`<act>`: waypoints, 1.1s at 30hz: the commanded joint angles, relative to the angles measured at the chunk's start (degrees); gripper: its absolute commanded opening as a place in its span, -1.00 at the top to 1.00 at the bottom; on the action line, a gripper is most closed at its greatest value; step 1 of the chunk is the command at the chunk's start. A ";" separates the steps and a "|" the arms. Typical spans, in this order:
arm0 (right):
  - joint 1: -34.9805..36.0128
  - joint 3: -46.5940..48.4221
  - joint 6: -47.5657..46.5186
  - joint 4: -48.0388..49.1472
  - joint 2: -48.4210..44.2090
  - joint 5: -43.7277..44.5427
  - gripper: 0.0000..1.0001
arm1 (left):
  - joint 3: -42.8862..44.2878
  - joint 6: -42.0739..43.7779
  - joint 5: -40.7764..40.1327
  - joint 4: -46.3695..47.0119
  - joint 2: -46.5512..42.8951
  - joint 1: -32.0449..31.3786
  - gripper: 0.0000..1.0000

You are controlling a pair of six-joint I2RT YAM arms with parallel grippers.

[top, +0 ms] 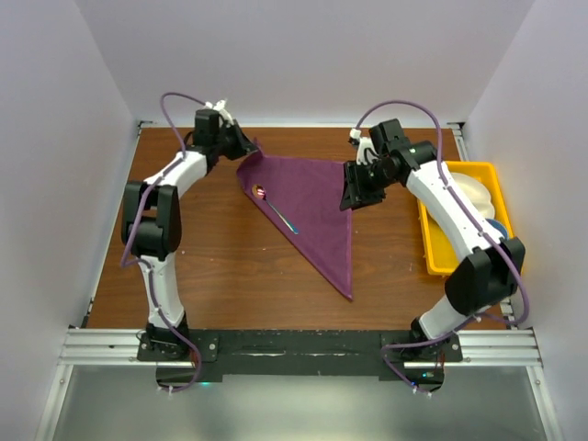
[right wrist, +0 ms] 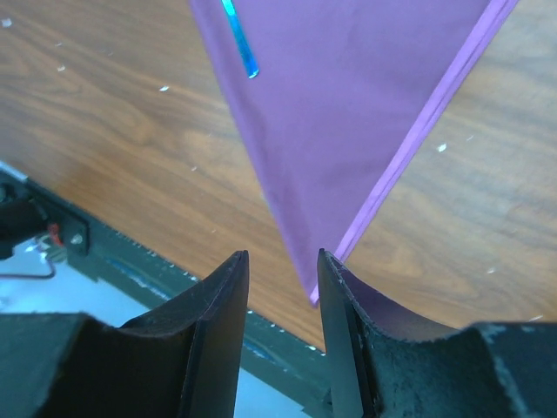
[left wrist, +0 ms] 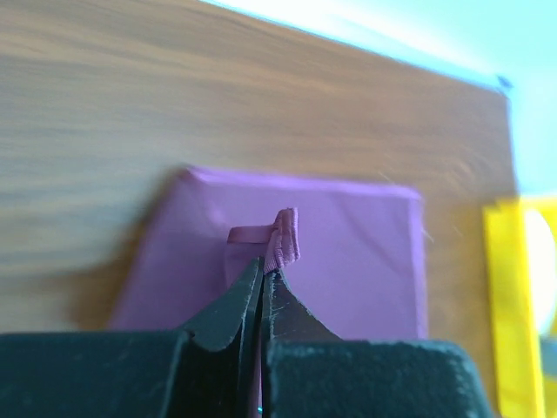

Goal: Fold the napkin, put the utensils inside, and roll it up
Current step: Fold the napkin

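Left wrist view: left end effector (left wrist: 263, 279) pinches a corner of the napkin (left wrist: 348, 252), folded triangular on the desk (left wrist: 130, 113), likely to roll it over the utensils (top: 283, 217), while right end effector (right wrist: 283, 261) hovers spread, empty.

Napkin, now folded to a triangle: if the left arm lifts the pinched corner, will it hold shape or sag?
Probably sags: the napkin bunches into a soft pleat at the left gripper, so it looks floppy. It lies thin and flat, likely light. The utensil lying loose on it may slide off.
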 commanded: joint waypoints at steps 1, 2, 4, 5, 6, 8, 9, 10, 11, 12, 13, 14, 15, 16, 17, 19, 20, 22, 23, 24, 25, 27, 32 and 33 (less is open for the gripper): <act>-0.21 -5.01 3.06 5.86 -7.81 -3.40 0.16 | -6.65 -0.28 -0.13 -0.83 -6.35 -4.43 1.00; -0.30 -6.76 3.41 6.48 -9.74 -3.49 0.16 | -7.71 -0.19 -0.05 -0.92 -7.14 -5.40 1.00; -0.21 -7.83 3.68 7.10 -11.15 -3.58 0.16 | -11.56 -0.28 -0.48 -0.49 -10.22 -8.38 1.00; -0.30 -8.35 3.68 6.58 -12.03 -3.41 0.16 | -12.98 -0.45 -0.66 -0.31 -11.19 -9.44 1.00; -0.30 -8.53 3.59 6.14 -12.56 -3.06 0.15 | -14.47 -1.24 -0.92 0.13 -12.94 -11.10 1.00; -0.30 -9.14 3.42 5.43 -14.05 -2.35 0.15 | -18.69 -2.03 -1.10 3.10 -14.35 -12.61 1.00; -0.30 -9.50 3.50 5.43 -14.67 -2.26 0.15 | -19.66 -2.56 -1.28 3.38 -15.14 -13.92 1.00; -0.30 -9.85 3.50 5.34 -15.11 -2.26 0.15 | -20.89 -2.56 -1.54 3.47 -15.32 -14.54 1.00; -0.21 -10.63 3.59 5.34 -15.81 -2.35 0.15 | -21.34 -2.56 -1.71 3.47 -15.33 -14.98 1.00; -0.21 -11.16 3.68 5.51 -16.69 -2.61 0.15 | -21.78 -2.65 -1.80 3.65 -15.41 -15.86 1.00; -0.21 -11.52 3.76 5.52 -17.13 -2.79 0.14 | -22.22 -2.74 -1.72 4.17 -15.33 -16.21 0.99; -0.21 -12.13 3.77 5.43 -17.57 -2.96 0.15 | -22.14 -2.74 -1.63 4.17 -14.80 -16.48 0.99; -0.30 -12.40 3.77 5.34 -18.27 -2.88 0.14 | -22.14 -2.65 -1.63 4.17 -14.54 -17.00 0.99; -0.21 -12.84 3.77 5.17 -18.54 -2.79 0.14 | -22.14 -2.65 -1.72 4.35 -14.27 -17.18 0.99; -0.30 -12.93 3.42 4.82 -18.63 -2.79 0.14 | -22.05 -2.65 -1.80 4.26 -14.01 -17.44 1.00; -0.30 -12.93 3.24 4.46 -18.98 -2.44 0.14 | -22.57 -2.83 -2.33 4.09 -14.18 -17.71 1.00; -0.30 -13.10 3.06 4.11 -18.98 -2.35 0.14 | -22.92 -2.83 -2.24 4.26 -14.53 -17.97 0.99; -0.21 -13.36 3.24 4.28 -19.51 -2.44 0.14 | -23.89 -2.74 -2.16 4.26 -14.80 -18.15 0.99; -0.21 -13.54 3.50 4.55 -19.51 -2.53 0.14 | -23.98 -2.56 -2.16 4.09 -14.80 -18.24 0.99; -0.30 -13.63 3.50 4.64 -19.69 -2.70 0.14 | -24.24 -1.95 -2.24 3.39 -14.80 -18.32 0.98; -0.30 -13.81 3.68 4.72 -19.69 -2.79 0.14 | -24.24 -1.69 -2.24 3.04 -14.62 -18.33 0.98; -0.21 -13.89 3.76 4.90 -19.60 -2.62 0.14 | -24.42 -0.90 -1.98 2.16 -14.36 -18.41 0.95; -0.21 -14.25 4.03 5.34 -19.69 -2.62 0.14 | -25.38 -0.63 -0.93 2.15 -13.39 -18.41 0.95; -0.21 -14.33 4.12 5.43 -19.60 -2.53 0.14 | -25.56 -0.63 -0.93 2.15 -13.48 -18.41 0.94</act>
